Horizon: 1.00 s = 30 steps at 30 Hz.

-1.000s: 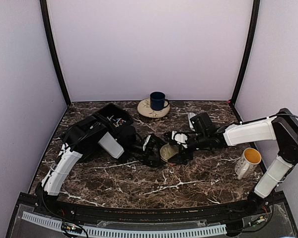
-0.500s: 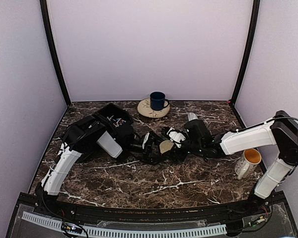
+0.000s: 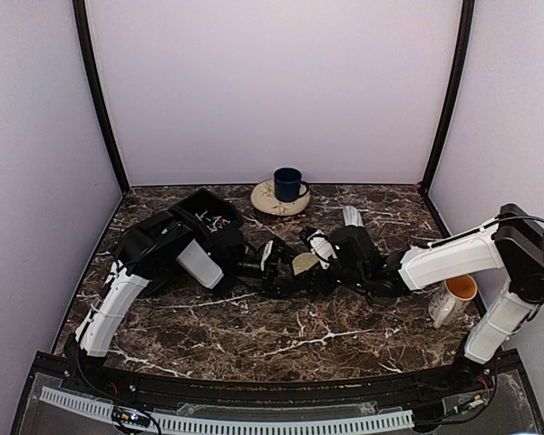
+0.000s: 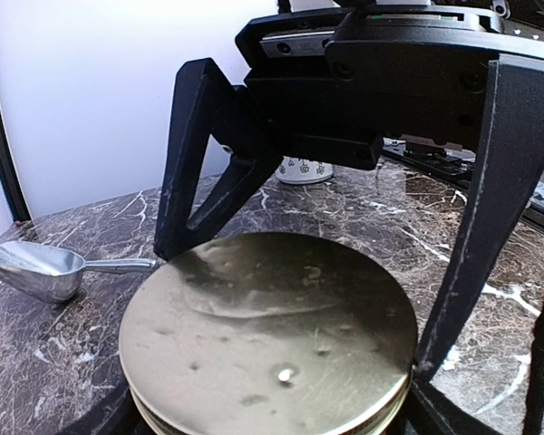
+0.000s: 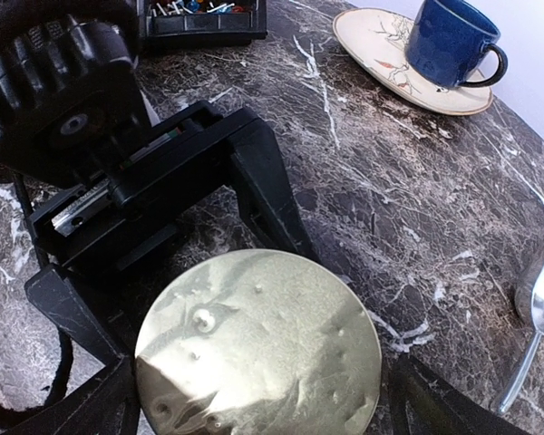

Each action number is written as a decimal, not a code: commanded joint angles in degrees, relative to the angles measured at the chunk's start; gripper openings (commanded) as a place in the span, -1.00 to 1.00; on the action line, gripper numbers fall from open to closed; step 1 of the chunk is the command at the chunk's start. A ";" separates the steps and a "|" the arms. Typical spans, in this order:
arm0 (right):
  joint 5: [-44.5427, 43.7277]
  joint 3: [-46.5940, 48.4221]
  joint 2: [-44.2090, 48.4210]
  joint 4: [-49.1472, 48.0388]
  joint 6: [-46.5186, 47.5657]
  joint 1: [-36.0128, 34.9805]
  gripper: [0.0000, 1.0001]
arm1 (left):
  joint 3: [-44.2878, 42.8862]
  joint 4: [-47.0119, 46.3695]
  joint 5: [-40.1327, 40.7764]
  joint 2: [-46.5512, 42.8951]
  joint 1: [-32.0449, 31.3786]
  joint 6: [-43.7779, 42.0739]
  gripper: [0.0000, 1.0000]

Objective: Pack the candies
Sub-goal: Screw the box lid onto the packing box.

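The candies point(image 3: 216, 219) lie in the black tray point(image 3: 199, 201) at the back left; the right wrist view catches them point(image 5: 195, 7) at its top edge. A gold lid point(image 3: 304, 264) sits mid-table on a jar whose body is hidden beneath it. My left gripper point(image 3: 290, 272) reaches in from the left, its jaws point(image 4: 267, 421) closed against the jar under the lid point(image 4: 267, 331). From the right, my right gripper point(image 3: 319, 258) straddles the lid point(image 5: 258, 349). Its fingers point(image 5: 435, 399) stand open, a little off the rim.
A blue cup point(image 3: 287, 184) stands on a saucer point(image 3: 265, 201) at the back. A metal scoop point(image 3: 352, 217) lies behind the right wrist. A white mug point(image 3: 453, 294) stands at the right by the right arm.
The right gripper turned at the lid. The right jaws widened off it.
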<state>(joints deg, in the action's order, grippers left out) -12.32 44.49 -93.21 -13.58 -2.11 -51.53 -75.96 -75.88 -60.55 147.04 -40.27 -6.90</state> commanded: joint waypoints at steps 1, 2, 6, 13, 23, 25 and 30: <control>-2.04 0.08 1.40 -0.07 -1.73 -0.26 0.94 | 5.21 10.84 -0.28 8.79 -0.13 -0.05 0.43; -1.93 0.14 2.91 0.28 -1.63 -0.24 0.96 | 5.21 10.84 -0.33 8.85 -0.12 -0.05 0.43; -1.39 -0.59 6.05 1.01 -0.07 -0.24 0.95 | 5.13 10.91 -0.56 8.83 -0.12 -0.13 0.43; -0.37 -2.62 12.44 1.13 5.19 -0.15 0.95 | 5.04 11.19 -1.00 8.94 -0.07 -0.22 0.43; 23.54 -6.37 20.21 3.63 20.55 5.42 0.95 | 3.92 9.76 -8.82 9.76 -0.07 1.42 0.43; 27.08 -6.53 20.16 5.74 26.03 5.97 0.95 | 3.65 8.81 -10.95 10.20 -0.10 2.40 0.43; 37.66 -4.25 16.80 11.48 35.38 9.01 0.95 | 3.04 6.22 -14.67 10.92 -0.13 4.85 0.43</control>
<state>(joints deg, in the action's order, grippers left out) 12.86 38.70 -73.97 -6.61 23.09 -44.77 -76.07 -76.88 -69.82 147.59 -40.29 -4.73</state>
